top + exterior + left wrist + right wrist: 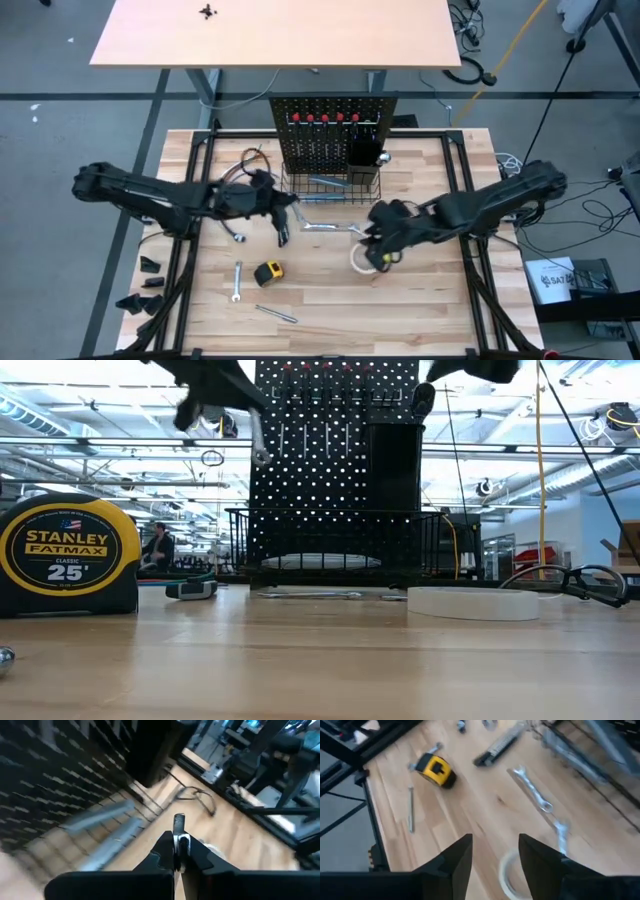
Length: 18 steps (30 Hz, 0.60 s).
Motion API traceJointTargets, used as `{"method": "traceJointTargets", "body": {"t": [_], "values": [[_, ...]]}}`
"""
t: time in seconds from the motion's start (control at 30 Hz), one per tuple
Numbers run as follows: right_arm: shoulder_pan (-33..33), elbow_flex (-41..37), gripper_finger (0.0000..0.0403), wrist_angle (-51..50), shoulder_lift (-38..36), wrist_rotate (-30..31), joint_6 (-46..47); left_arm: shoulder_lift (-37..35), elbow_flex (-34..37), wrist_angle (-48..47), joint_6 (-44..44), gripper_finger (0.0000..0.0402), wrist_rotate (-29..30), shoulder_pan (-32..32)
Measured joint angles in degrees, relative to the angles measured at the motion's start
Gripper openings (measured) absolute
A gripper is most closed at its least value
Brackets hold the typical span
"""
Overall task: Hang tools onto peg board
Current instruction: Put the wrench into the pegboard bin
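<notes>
High view shows you the peg board (322,130) standing upright at the far middle of the table (420,310), with its wire basket (335,186) along the bottom. Red-handled screwdrivers (325,118) already hang near its top. Your left gripper (283,214) is just left of the basket, up off the table. Its fingers are squeezed shut on a silver wrench (178,822), and the end of that wrench pokes out past the fingertips in the left wrist view. In the low view you can see this wrench (257,442) hanging down in the air beside the board.

Your right gripper (378,255) is to the right, over the right edge of the white tape roll (362,262). Its fingers are partly open and they hold nothing.

More tools lie on the table. Another wrench (325,227) lies between the two grippers. The yellow tape measure (268,272) sits nearer to you, with a small wrench (237,281) on its left and a thin silver tool (276,314) nearest of all.
</notes>
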<state>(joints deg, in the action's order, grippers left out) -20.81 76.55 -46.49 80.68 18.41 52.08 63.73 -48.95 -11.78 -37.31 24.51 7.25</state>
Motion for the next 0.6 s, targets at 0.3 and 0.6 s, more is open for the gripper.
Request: {"method": "traceJointTargets", "body": {"t": [0.3,0.6], "values": [[-2.7,0.0,0.0147,-19.3,-8.5,0.8,8.6,-7.0,-12.0,-14.7,11.7,0.0005,8.8,0.3],[1.2,-0.8,0.0143,-23.0,-20.5,-2.9,-2.0,0.9,-24.1,-7.3,24.2,0.0005,12.8,0.2]]}}
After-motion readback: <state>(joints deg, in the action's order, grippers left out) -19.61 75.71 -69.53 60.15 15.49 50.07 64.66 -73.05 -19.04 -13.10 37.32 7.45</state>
